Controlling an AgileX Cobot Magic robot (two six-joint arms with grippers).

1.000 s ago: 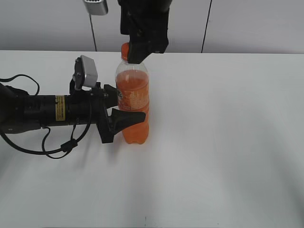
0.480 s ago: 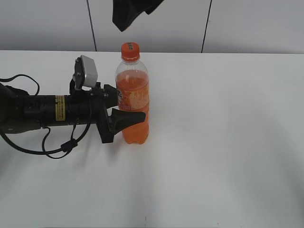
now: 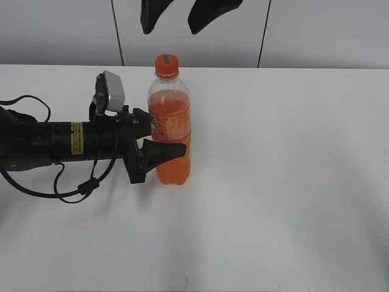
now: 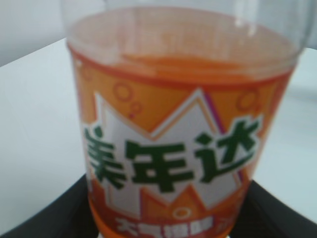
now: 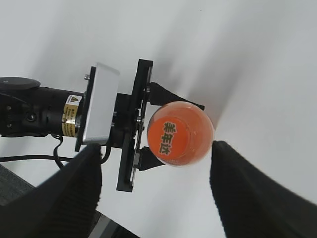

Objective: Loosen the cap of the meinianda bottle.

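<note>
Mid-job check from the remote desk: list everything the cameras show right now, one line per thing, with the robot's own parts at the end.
meinianda bottle: one, clear plastic with orange soda and an orange-and-white label, upright on the table left of centre.
cap: one, orange, on top of the bottle, nothing touching it.
table: one, white, fills most of the exterior view.
wall panels: pale grey with dark seams, behind the table.
left gripper: one, black, lying sideways from the left, shut on the bottle's label band.
left wrist camera: one, grey-white box on top of the left arm.
right gripper: one, black, fingers apart, hanging above the cap and clear of it.
</note>
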